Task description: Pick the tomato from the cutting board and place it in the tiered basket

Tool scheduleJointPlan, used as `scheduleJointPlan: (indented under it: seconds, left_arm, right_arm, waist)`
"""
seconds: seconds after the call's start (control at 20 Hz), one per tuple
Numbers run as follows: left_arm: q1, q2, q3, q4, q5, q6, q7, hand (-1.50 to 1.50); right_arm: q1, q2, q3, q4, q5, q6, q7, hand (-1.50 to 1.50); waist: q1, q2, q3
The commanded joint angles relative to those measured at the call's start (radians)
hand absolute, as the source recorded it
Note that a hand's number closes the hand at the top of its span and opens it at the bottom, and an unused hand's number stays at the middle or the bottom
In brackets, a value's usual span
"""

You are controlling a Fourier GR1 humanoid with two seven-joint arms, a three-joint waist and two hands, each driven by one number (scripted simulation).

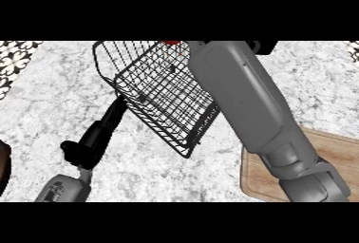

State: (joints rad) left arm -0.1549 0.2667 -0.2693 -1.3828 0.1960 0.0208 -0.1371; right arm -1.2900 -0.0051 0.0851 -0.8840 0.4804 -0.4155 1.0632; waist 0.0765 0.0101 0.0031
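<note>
A black wire tiered basket [157, 95] stands tilted in the upper middle of the marble counter. A sliver of the red tomato [172, 42] shows at the basket's far rim, right beside the end of my right forearm [245, 104], which crosses over the basket from the lower right. My right hand [264, 46] is almost wholly cut off at the top edge; only a dark bit shows. The wooden cutting board [336, 152] lies at the lower right, partly under that arm. My left hand [88, 142] rests open at the lower left, fingers pointing up toward the basket's near left side.
A dark brown object [4, 166] shows at the left edge. Patterned tiles [14, 57] border the counter at the top left. Bare marble [49, 104] lies left of the basket.
</note>
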Motion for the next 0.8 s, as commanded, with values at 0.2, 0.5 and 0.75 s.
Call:
scheduleJointPlan:
  seconds: [0.2,0.5,0.75]
  left_arm:
    - [-0.013,-0.003,0.023,0.031,0.011,-0.003,0.057,0.00]
    - [0.067,0.013,0.049,0.006,0.011,0.014,0.015,0.00]
    - [0.105,0.015,0.067,-0.014,0.016,0.036,0.032,0.00]
  right_arm:
    - [-0.054,0.005,0.051,0.067,-0.081,-0.330,0.068,-1.50]
    - [-0.076,-0.057,0.043,0.163,0.209,-0.453,0.129,-1.50]
    - [-0.060,-0.103,0.024,0.093,0.344,-0.505,0.204,-1.50]
  waist:
    - [-0.036,-0.006,-0.005]
    - [-0.099,-0.023,-0.006]
    - [-0.144,-0.042,-0.004]
